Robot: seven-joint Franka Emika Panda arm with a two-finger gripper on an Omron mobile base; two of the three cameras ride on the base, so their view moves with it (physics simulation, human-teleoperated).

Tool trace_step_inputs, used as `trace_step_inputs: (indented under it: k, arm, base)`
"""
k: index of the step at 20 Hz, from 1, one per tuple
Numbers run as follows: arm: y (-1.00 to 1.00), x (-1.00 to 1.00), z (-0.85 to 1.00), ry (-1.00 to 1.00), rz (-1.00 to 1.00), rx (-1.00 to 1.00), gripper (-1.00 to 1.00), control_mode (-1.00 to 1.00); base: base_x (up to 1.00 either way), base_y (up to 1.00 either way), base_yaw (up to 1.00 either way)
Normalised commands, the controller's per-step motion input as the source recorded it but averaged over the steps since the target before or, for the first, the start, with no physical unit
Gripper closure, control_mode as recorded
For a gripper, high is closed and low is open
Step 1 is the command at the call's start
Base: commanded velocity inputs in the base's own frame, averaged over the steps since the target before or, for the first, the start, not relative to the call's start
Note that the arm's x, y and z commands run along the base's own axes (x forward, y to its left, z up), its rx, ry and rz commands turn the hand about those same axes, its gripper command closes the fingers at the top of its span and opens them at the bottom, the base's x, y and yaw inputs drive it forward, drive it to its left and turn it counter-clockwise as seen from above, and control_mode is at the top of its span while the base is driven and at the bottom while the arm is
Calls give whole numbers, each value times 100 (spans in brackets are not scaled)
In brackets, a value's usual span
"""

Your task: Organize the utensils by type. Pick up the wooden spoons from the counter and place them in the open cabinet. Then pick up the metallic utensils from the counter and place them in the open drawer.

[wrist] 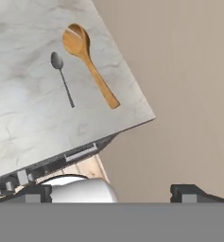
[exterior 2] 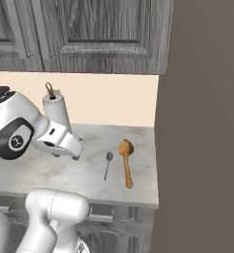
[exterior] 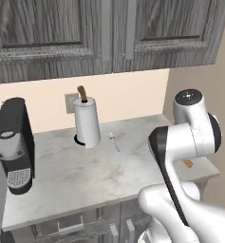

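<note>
A light grey marbled counter (exterior 2: 49,173) runs below dark wood-grain wall cabinets (exterior: 109,33), with a cream backsplash behind and a plain tall panel closing off its right end. We see a paper towel roll (exterior: 87,122) standing upright near the back wall and a black coffee machine (exterior: 13,144) at the far left.

One wooden spoon (exterior 2: 126,168) lies flat near the right end of the counter, bowl toward the wall and handle pointing to the near edge. A small silver spoon (exterior 2: 107,164) lies just beside it on the left, apart from it and roughly parallel. Both sit around the middle of the counter's depth, so we judge them easy to approach from above. In the left base view another thin silver piece (exterior: 114,141) rests just right of the towel roll.

Our gripper (wrist: 111,191) hangs above the counter's near edge with its jaws spread wide and nothing between them, looking down toward the two spoons. We judge the first pick, the wooden spoon, has not yet begun. The cabinet doors we can see are closed. We cannot make out the open drawer clearly.
</note>
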Motion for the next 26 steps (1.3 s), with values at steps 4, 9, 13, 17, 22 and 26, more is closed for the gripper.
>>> trace_step_inputs:
  k: [4,9,13,17,22,26]
  arm:
    - [0,0,0,0,0,0,-100,100]
    - [0,0,0,0,0,0,-100,100]
    - [0,34,-24,16,15,10,-100,-100]
    - [0,61,-40,16,26,14,-100,-100]
    - [-11,66,-50,2,24,5,-100,-100]
    - [-8,59,-58,0,17,2,-100,-100]
  base:
    - [33,-74,13]
    - [15,-23,11]
    - [0,0,0]
    - [0,0,0]
    - [0,0,0]
    - [0,0,0]
